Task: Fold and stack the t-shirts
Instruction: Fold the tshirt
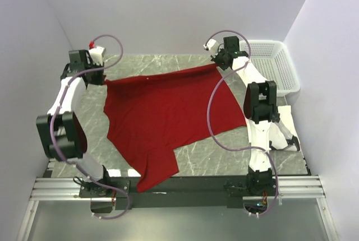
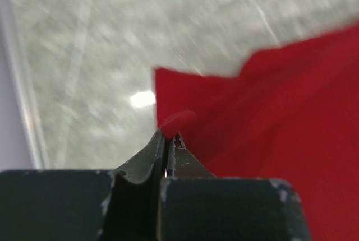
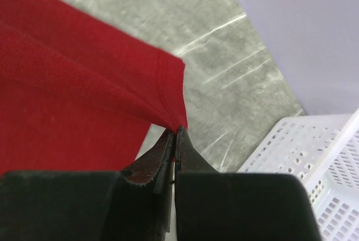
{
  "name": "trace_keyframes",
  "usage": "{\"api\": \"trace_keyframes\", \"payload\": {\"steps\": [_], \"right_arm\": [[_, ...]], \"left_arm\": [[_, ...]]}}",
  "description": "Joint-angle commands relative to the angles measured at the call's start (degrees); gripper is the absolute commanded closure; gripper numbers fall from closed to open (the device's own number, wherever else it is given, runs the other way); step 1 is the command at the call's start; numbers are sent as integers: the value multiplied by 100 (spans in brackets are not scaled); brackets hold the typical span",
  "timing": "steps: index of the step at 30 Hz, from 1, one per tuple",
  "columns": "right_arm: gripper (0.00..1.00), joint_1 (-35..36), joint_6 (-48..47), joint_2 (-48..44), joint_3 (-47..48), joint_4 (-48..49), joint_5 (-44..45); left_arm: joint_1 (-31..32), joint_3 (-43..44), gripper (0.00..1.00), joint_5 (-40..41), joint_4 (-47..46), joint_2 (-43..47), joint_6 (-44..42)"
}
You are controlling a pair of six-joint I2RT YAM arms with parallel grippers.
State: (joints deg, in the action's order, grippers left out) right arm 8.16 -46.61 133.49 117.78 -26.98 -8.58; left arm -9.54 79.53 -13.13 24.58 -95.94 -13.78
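While we had both arms reaching to the far side of the table (image 1: pixel 207 152), the left gripper (image 2: pixel 167 135) was pinched tight on the far-left corner of the red t-shirt (image 1: pixel 168 112). Its jaws were narrow, with just a nub of red cloth between the tips.

From there the tee ran rightward and back toward the arm bases. Most of it lay flat on the marble, and 1 part spilled over the near edge. Its far edge ran left to right between the 2 grippers, and its long axis ran roughly left to right.

The right gripper (image 3: pixel 175 131) had the far-right corner, clamped shut on the stitched edge the same way. So each arm held its own corner and neither was nearer. Our guess: the next move depended on all the cloth lying on the near side of both jaws, so the fold would have to come toward the bases.

Further right, a white t-shirt (image 1: pixel 287 112) sat mostly hidden under the right arm, so we couldn't tell much about it. The white basket (image 1: pixel 275 67) sat in the far-right corner. No brands, labels or writing we could read anywhere.
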Motion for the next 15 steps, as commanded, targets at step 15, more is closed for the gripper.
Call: {"api": "trace_keyframes", "payload": {"steps": [15], "right_arm": [[100,-245,-973,-289,-343,-932,-30]], "left_arm": [[840,-2240,99,495,1480,1351,718]]}}
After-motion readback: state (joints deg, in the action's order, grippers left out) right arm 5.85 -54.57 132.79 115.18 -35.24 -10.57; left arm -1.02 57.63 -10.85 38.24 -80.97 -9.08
